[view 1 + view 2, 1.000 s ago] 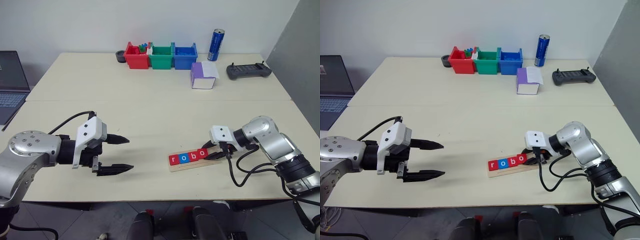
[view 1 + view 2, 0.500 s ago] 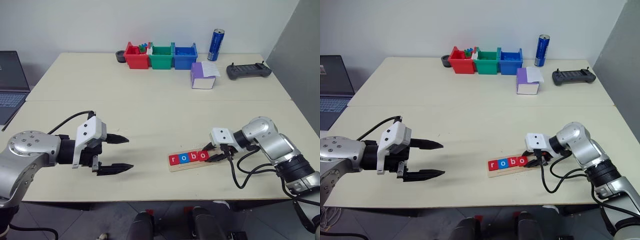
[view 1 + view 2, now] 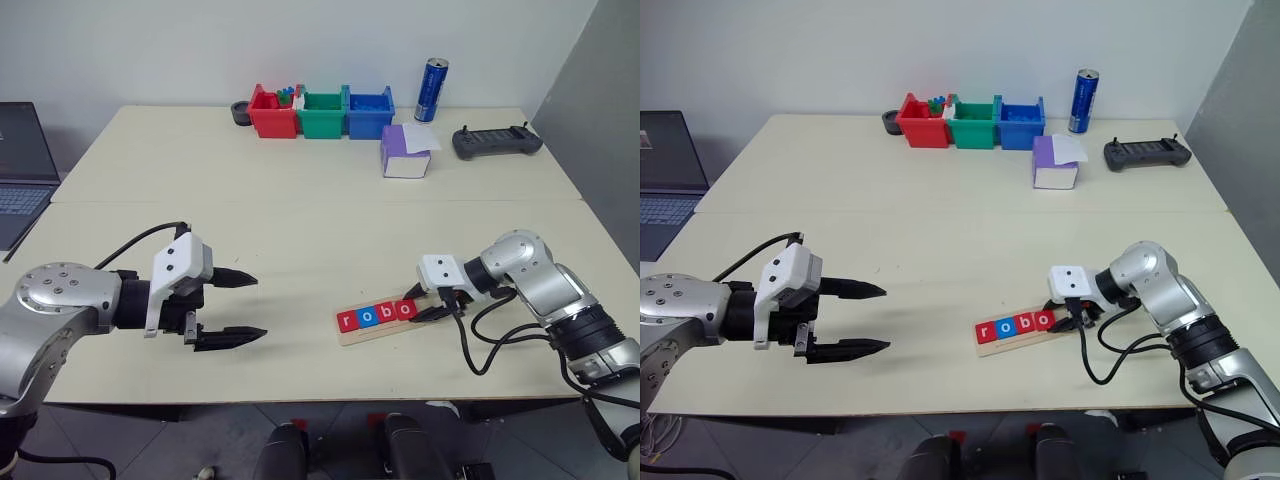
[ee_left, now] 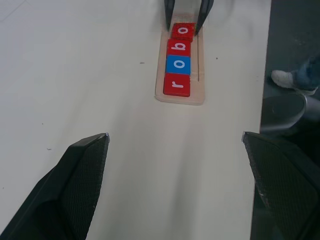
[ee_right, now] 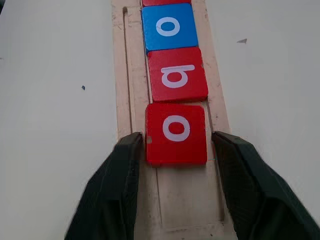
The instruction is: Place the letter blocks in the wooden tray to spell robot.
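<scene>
While the left gripper (image 3: 228, 307) gaped empty, the right gripper (image 5: 175, 150), jaws part-open, flanked the red "o" block (image 5: 176, 133) seated fourth in the wooden tray (image 5: 131, 75); "t" seemingly came next.

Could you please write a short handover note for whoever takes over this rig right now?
Left gripper: open, empty, held above the table well left of the wooden tray.
Right gripper: at the tray's right end, fingers either side of the last red o block; on the right a slight gap shows, on the left contact is unclear.
In the tray, in order: red r, blue o, red b, red o.
Done: r, o, b, o seated.
Left: find and place the t block in the free slot at the right end.
</scene>
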Controlling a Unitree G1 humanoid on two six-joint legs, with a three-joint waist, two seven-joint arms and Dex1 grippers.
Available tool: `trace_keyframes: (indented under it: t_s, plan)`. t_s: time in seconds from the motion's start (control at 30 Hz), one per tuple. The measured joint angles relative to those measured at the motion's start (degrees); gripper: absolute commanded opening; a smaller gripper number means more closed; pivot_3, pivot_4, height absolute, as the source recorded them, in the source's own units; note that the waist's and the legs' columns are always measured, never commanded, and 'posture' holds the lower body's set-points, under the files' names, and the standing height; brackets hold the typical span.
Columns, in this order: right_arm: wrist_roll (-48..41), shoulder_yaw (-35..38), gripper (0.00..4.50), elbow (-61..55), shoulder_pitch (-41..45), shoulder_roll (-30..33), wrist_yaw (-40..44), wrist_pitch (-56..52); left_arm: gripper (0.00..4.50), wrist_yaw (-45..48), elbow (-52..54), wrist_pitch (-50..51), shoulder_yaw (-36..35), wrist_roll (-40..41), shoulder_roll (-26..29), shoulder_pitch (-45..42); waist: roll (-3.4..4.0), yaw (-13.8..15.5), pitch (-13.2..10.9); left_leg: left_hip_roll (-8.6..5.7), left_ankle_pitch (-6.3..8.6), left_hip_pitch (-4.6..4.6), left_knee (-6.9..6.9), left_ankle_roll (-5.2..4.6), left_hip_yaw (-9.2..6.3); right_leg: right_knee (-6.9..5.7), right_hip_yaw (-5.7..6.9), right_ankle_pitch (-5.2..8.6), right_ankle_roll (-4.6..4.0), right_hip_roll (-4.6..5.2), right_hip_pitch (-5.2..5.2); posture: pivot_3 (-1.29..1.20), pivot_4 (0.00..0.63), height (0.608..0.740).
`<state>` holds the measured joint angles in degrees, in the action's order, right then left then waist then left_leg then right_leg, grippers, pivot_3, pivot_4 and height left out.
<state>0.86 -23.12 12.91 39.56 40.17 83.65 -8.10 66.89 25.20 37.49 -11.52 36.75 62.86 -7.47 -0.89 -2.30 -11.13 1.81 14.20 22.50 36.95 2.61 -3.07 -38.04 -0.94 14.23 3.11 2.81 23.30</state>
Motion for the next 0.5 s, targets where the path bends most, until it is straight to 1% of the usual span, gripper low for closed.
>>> trace_keyframes:
  t_s: [0.03, 0.13, 0.37, 0.5]
  plan:
    - [0.0, 0.0, 3.47, 0.2, 0.0, -0.3, 0.0, 0.0, 4.5, 0.0, 0.0, 0.0, 0.0, 0.0, 0.0, 0.0, 0.0, 0.0, 0.0, 0.0, 0.0, 0.01, 0.0, 0.0, 0.0, 0.0, 0.0, -0.01, -0.01, 0.0, 0.0, 0.0, 0.15, 0.74]
    - [0.0, 0.0, 4.47, 0.6, 0.6, -0.4, 0.1, 0.1, 4.5, 0.0, 0.0, 0.0, 0.0, 0.0, 0.0, 0.0, 0.0, 0.0, 0.0, 0.0, 0.0, 0.02, 0.0, 0.0, 0.01, 0.02, 0.0, -0.04, -0.07, 0.0, 0.0, 0.0, 0.15, 0.74]
    - [-0.7, 1.7, 4.47, 0.8, 2.5, 0.2, 0.2, 1.4, 4.5, -0.1, 0.0, 0.0, 0.0, 0.0, 0.0, 0.0, 0.0, 0.1, 0.0, 0.0, 0.0, 0.02, -0.01, 0.0, 0.0, 0.02, 0.0, -0.04, -0.07, 0.0, 0.01, 0.0, 0.15, 0.74]
    - [-4.0, 4.1, 4.47, -2.1, 2.4, 2.4, 1.3, -2.2, 4.5, -0.2, 0.0, 0.0, 0.0, 0.0, 0.0, 0.0, 0.01, 0.3, 0.0, 0.0, 0.0, 0.04, -0.01, 0.0, 0.0, 0.04, 0.0, -0.1, -0.16, 0.01, 0.02, 0.0, 0.15, 0.74]
